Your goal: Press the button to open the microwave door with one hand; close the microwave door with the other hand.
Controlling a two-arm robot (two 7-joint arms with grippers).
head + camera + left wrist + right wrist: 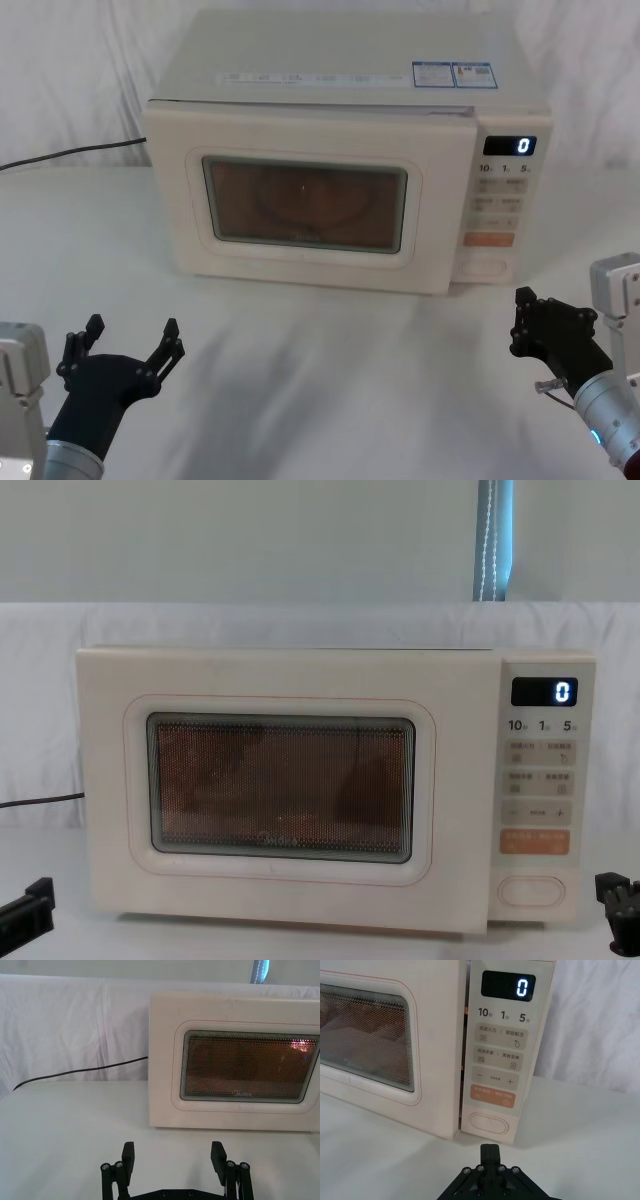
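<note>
Both arms end in black, blocky parts: the left end effector [128,342] has notched tips on hinged links with small screws; the right end effector [523,320] sits on a silver-grey wrist with a thin cable.

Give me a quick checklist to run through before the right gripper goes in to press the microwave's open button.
1. Microwave door closed: not ok, its right edge stands slightly ajar in the right wrist view.
2. Button unobstructed: ok.
3. Right gripper shut for poking: ok.
4. Right gripper lined up before the button, not touching: ok.
5. Left gripper open, low on the table left of the door's swing: ok.
6. Display reads 0: ok.
</note>
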